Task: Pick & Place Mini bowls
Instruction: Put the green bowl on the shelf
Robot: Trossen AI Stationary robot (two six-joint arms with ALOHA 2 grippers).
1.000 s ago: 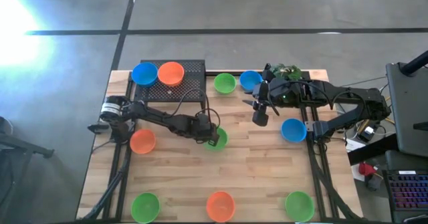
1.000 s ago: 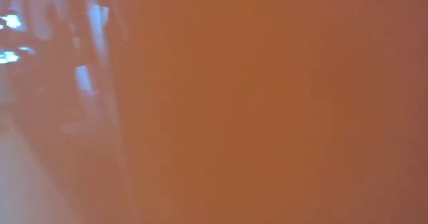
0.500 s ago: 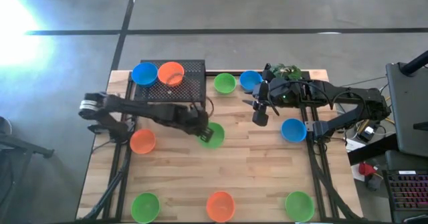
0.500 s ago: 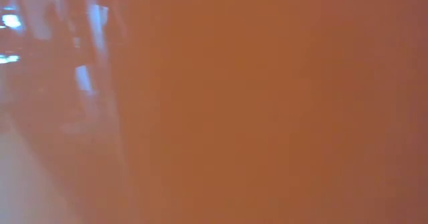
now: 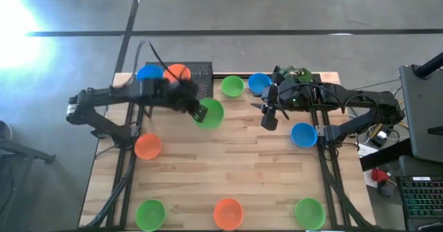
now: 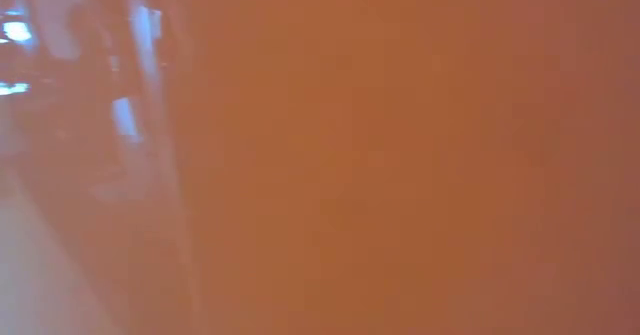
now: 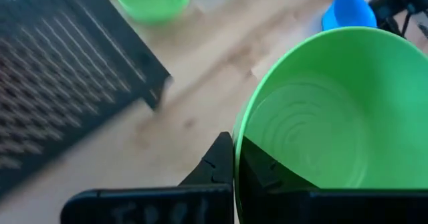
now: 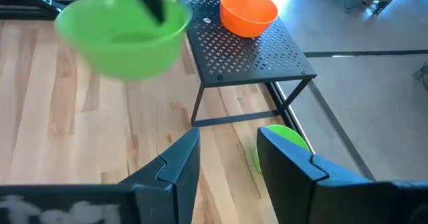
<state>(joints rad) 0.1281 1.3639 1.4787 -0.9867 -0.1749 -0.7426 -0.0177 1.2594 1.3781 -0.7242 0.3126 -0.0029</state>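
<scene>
Green bowl (image 5: pixel 209 113) in left end effector (image 5: pixel 197 111), unlabelled

Table (image 5: pixel 208 170): we see a pale wooden top, its planks running left to right.
Stand (image 5: pixel 199 79): black mesh, at the far edge left of middle.
Far edge: a green bowl (image 5: pixel 232 86), then a blue bowl (image 5: pixel 258 83) just right of it.
Right side: a blue bowl (image 5: pixel 303 134).
Left side: an orange bowl (image 5: pixel 147 147).
Near edge: we count a green bowl (image 5: pixel 150 214), an orange bowl (image 5: pixel 228 212) and a green bowl (image 5: pixel 309 212), well apart.
</scene>
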